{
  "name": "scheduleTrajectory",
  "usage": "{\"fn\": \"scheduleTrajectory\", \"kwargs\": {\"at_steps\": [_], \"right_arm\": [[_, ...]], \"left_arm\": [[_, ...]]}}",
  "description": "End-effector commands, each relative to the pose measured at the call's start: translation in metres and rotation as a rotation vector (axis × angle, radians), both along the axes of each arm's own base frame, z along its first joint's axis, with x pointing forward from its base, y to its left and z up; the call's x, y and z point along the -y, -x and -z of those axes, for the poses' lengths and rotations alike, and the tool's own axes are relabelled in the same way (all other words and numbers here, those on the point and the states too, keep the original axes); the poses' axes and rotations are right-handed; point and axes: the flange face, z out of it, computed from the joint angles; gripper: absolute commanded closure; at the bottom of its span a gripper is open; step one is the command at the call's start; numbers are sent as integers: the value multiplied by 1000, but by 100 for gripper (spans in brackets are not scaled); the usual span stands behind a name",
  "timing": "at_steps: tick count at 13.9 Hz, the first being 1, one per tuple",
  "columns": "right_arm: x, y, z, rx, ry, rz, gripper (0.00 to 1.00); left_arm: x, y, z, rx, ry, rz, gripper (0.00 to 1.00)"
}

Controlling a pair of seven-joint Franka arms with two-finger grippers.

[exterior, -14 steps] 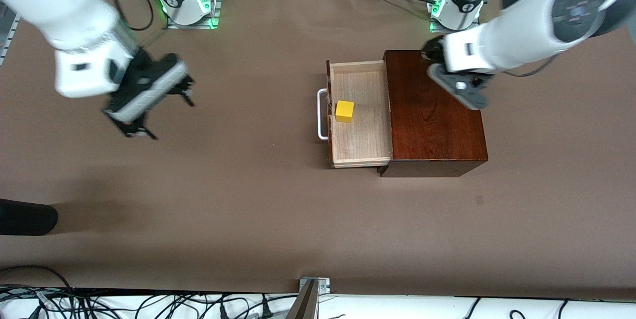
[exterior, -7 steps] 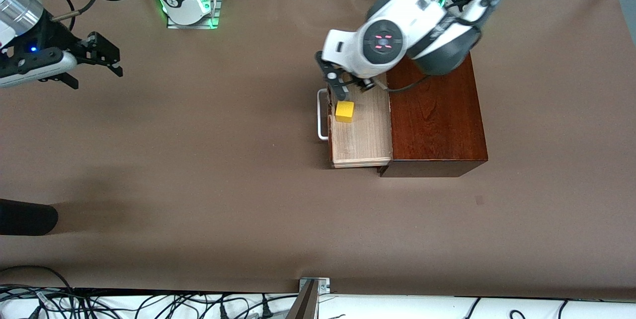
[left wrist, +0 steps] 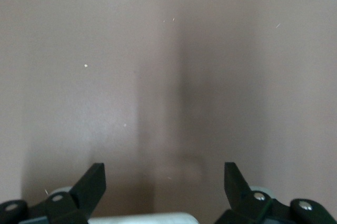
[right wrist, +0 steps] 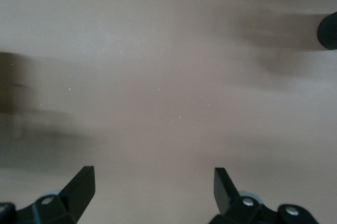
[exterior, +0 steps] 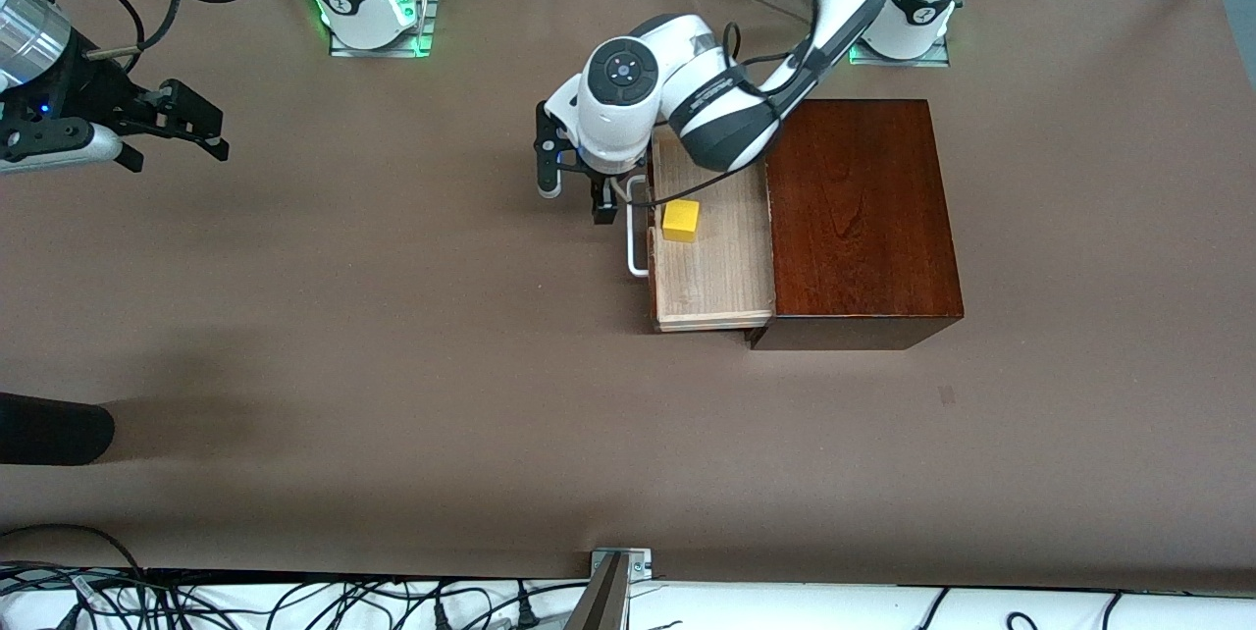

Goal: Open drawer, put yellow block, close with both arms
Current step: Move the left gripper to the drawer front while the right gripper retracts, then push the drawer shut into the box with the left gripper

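The counter is covered by a plain brown sheet, and cables are seen along its edge nearest the front camera and around the two green-lit bases. A dark rounded object juts in at the right arm's end of the counter, near the front camera.

The right end effector is held over bare counter at the right arm's end, well apart from the box. Its fingers are spread wide and nothing is held between them; mostly brown surface is seen in the right wrist view. The right arm is waiting there, its wrist turned so the fingers point straight down at the counter.

The left end effector is placed in front of the drawer, close by the white handle. Its fingers are apart and empty, with bare counter seen between them. The left arm is reached from its base over the box and the drawer, the wrist bent downward.

The drawer is pulled out of the dark wooden box. The yellow block is resting in the drawer, near its front wall.
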Motion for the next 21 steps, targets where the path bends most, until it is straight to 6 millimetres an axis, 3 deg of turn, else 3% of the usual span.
{"fn": "scheduleTrajectory", "kwargs": {"at_steps": [1,5,8,12,17,21], "right_arm": [[1,-10,4,-8,16,16,0],[-12,-12,4,-5,18,-4,0],[-2,-13,8,-18,20,12,0],[7,-17,12,-11,84,3,0],[3,-17,12,-13,76,1,0],[3,-17,13,-15,75,1,0]], "left_arm": [[5,-10,25,93,-51,110,0],[-19,-9,34,14,-202,108,0],[-46,-17,17,-31,-301,84,0],[-69,-16,15,-96,-410,76,0],[-120,-42,12,-137,-534,28,0],[-125,-44,14,-145,-543,21,0]]}}
